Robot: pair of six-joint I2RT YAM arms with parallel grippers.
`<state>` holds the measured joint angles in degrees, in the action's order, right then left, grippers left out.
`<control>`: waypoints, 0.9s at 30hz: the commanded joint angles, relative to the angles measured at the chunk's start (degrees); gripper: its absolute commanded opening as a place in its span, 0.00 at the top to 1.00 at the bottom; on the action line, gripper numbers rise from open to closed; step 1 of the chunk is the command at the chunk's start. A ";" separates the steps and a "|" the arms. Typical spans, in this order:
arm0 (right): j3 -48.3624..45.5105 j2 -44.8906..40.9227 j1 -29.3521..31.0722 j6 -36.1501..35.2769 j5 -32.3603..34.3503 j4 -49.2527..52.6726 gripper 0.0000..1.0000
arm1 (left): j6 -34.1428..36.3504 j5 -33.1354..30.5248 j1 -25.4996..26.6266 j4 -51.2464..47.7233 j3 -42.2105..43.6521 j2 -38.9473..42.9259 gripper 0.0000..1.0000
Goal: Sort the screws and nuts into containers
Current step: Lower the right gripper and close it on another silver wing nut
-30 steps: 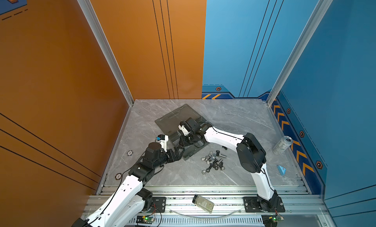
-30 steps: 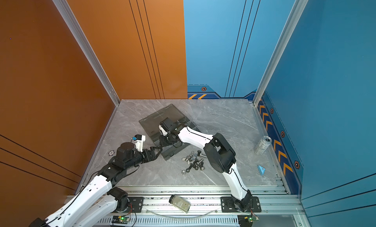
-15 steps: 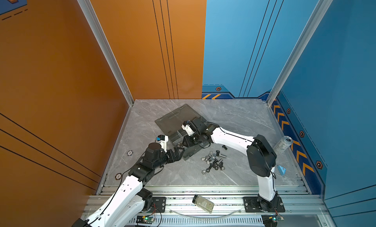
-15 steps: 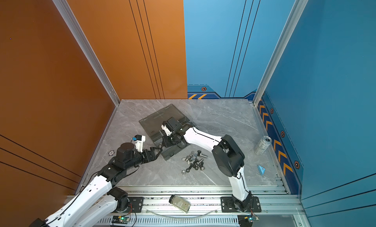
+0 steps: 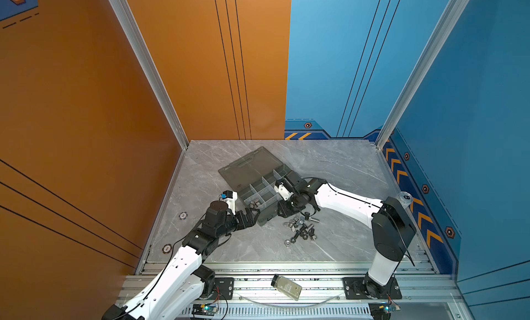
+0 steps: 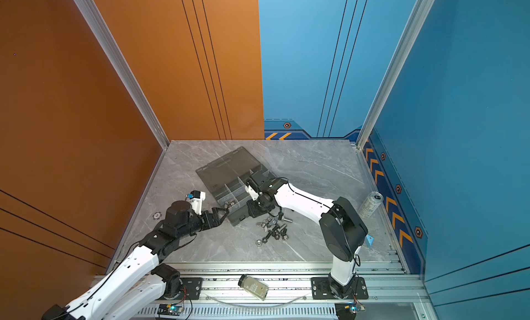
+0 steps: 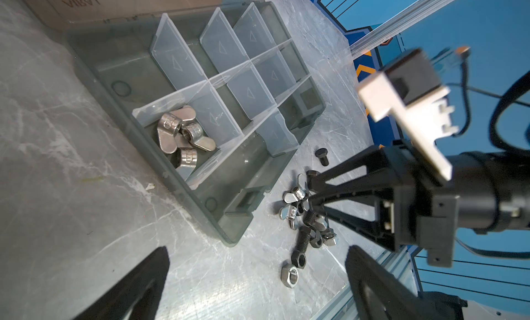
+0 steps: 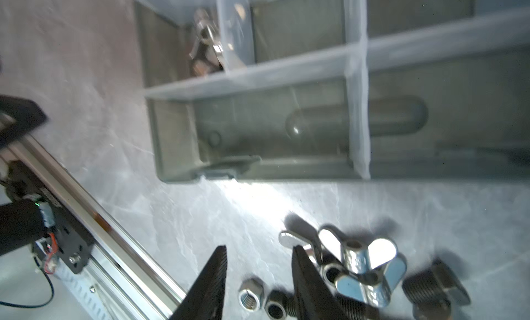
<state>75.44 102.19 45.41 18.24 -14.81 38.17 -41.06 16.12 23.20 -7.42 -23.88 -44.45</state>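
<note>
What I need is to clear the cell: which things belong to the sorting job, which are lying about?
Job: organiser box; wing nuts in one cell; loose screws and nuts beside it.
Lying about: drink can; clear bottle; blue piece.

Both top views look evenly lit and sharp to me, with only soft shadows under the arms on the desk (image 5: 344, 166). Right wrist view is smeared, with blown-out glare on the desk just in front of the box (image 8: 177, 138) and hard highlights on the wing nuts (image 8: 358, 258). Left wrist view is crisp on the box, but the white camera bracket (image 7: 401, 109) is blurred
</note>
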 commanded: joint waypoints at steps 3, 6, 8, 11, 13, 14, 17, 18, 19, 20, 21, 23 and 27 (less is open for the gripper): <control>-3.04 -1.66 -0.24 -1.63 1.91 3.42 0.60 | -0.32 0.40 -0.18 0.55 0.15 -0.64 0.02; -3.61 -1.08 -0.40 -2.25 1.52 3.45 0.60 | -0.60 0.31 0.09 0.99 0.35 -1.04 0.02; -3.81 -0.53 -0.34 -2.67 1.35 3.47 0.60 | -0.81 0.06 0.31 0.99 0.38 -1.05 0.02; -4.05 0.51 -0.40 -3.36 1.73 3.42 0.59 | -0.78 -0.18 0.53 0.96 0.39 -1.15 0.02; -4.31 0.92 -0.26 -3.98 2.33 3.13 0.59 | -0.78 -0.30 0.53 0.91 0.31 -1.26 0.02; -4.30 1.03 -0.28 -4.29 2.76 2.83 0.59 | -0.78 -0.30 0.55 0.99 0.27 -1.39 0.02; -4.32 1.11 -0.15 -5.66 3.46 2.34 0.60 | -0.69 -0.29 0.55 1.18 0.10 -2.00 0.02; -4.48 1.13 -0.14 -6.07 3.58 2.19 0.60 | -0.69 -0.28 0.54 1.27 0.05 -2.19 0.02; -4.32 1.20 -0.16 -6.46 3.78 2.14 0.59 | -0.69 -0.19 0.64 1.42 -0.03 -2.44 0.03; -4.30 1.19 -0.15 -6.80 3.88 1.99 0.60 | -0.70 -0.13 0.67 1.57 -0.07 -2.64 0.02; -4.39 1.37 -0.15 -7.14 3.99 1.88 0.60 | -0.69 -0.20 0.65 1.66 -0.04 -2.82 0.02; -4.12 1.98 -0.27 -7.34 4.05 1.86 0.60 | -0.69 -0.28 0.74 1.86 -0.06 -3.10 0.02; -3.95 3.34 -0.26 -7.53 3.77 1.74 0.60 | -0.65 -0.23 0.79 1.86 -0.21 -3.19 0.02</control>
<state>71.77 104.01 45.32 11.97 -12.10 39.88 -41.67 16.08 23.68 -6.79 -23.88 -47.59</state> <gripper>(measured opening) 0.406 0.976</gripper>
